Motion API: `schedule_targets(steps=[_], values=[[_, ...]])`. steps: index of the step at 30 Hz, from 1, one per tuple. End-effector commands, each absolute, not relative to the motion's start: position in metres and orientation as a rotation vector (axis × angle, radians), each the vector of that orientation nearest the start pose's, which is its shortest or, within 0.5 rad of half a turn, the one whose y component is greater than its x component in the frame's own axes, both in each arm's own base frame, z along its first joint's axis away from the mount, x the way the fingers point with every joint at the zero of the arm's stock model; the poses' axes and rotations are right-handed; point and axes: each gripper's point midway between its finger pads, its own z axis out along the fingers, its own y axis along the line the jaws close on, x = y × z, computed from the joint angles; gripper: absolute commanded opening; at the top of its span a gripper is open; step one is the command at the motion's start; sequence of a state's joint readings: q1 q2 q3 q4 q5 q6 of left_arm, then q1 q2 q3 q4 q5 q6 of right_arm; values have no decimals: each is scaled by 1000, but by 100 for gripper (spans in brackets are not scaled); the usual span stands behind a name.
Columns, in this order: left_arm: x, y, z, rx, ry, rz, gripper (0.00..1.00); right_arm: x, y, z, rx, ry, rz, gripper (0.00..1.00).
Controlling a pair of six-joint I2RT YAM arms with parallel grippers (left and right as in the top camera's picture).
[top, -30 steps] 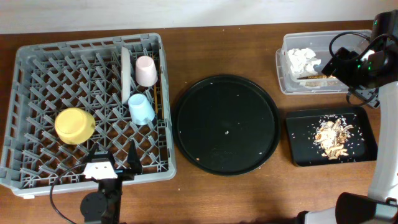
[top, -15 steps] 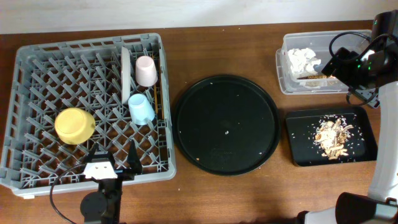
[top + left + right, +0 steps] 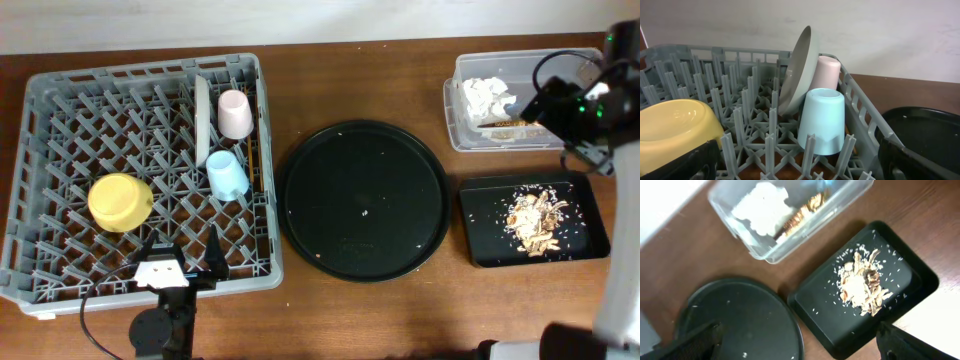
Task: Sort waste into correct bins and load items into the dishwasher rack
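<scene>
Bowl (image 3: 675, 122) sits nearest my left gripper (image 3: 182, 250), which is spread wide with nothing in it, at the near edge of the rack (image 3: 60, 80). Past it the blue cup (image 3: 822, 120) looks upended, with the plate (image 3: 800, 70) on edge and the pink cup (image 3: 826, 72) behind. I judge the cups light, stiff and slick, so I'd pinch one wall at the rim. Only the left wrist view shows the plate's lean; overhead it is a sliver. Farthest, my right gripper (image 3: 805, 345), also spread and empty, hangs by the tub (image 3: 455, 130) of napkins (image 3: 762, 210) and wrapper (image 3: 805, 212). Scraps (image 3: 862, 282) lie in the tray (image 3: 480, 250).

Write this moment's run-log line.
dishwasher rack: yellow bowl, plate, blue cup, pink cup | clear tub: napkins, wrapper | black tray: food scraps | left gripper, right gripper: open
</scene>
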State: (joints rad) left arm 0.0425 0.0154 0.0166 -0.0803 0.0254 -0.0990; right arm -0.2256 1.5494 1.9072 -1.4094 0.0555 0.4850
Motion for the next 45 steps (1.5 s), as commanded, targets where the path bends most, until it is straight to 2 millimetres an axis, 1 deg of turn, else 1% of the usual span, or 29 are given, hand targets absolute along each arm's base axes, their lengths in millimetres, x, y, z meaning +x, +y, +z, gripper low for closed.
schedule_targets(steps=[1, 2, 3, 4, 5, 6, 7, 10, 13, 15, 17, 20, 21, 25, 28, 31, 34, 36, 38, 42, 45], values=[[246, 9, 157, -118, 1644, -63, 99, 288, -76, 373, 849, 2246, 44, 99], [246, 9, 157, -118, 1644, -63, 99, 270, -76, 392, 836, 2172, 27, 99], [246, 9, 157, -118, 1644, -63, 99, 256, -81, 404, 842, 2115, -16, 99], [246, 9, 157, -118, 1644, -63, 99, 237, -85, 419, 849, 2046, -61, 99], [246, 9, 157, -118, 1644, -63, 99, 226, -86, 426, 851, 2009, -78, 98], [246, 9, 157, -118, 1644, -63, 99, 206, -85, 437, 847, 1955, -89, 99], [246, 9, 157, -118, 1644, -63, 100, 192, -82, 441, 830, 1939, -93, 99], [246, 9, 157, -118, 1644, -63, 99, 158, -71, 443, 800, 1914, -67, 99], [246, 9, 157, -118, 1644, -63, 99, 130, -63, 436, 771, 1871, -58, 99], [246, 9, 157, -118, 1644, -63, 100, 118, -60, 428, 737, 1853, -66, 99], [246, 9, 157, -118, 1644, -63, 99, 106, -52, 413, 689, 1833, -38, 99], [246, 9, 157, -118, 1644, -63, 100, 99, -28, 389, 574, 1802, 97, 99], [246, 9, 157, -118, 1644, -63, 99, 98, -23, 384, 550, 1793, 120, 99], [246, 9, 157, -118, 1644, -63, 99, 96, -4, 346, 394, 1790, 165, 99], [246, 9, 157, -118, 1644, -63, 99, 107, 1, 326, 329, 1794, 185, 99], [246, 9, 157, -118, 1644, -63, 99, 123, 1, 314, 298, 1764, 199, 99], [246, 9, 157, -118, 1644, -63, 99, 143, 3, 303, 238, 1696, 208, 99], [246, 9, 157, -118, 1644, -63, 99, 156, 5, 289, 215, 1662, 223, 99], [246, 9, 157, -118, 1644, -63, 99, 175, 8, 272, 195, 1668, 246, 99], [246, 9, 157, -118, 1644, -63, 99, 208, 14, 255, 133, 1584, 286, 99], [246, 9, 157, -118, 1644, -63, 99, 224, 13, 241, 121, 1532, 285, 99]])
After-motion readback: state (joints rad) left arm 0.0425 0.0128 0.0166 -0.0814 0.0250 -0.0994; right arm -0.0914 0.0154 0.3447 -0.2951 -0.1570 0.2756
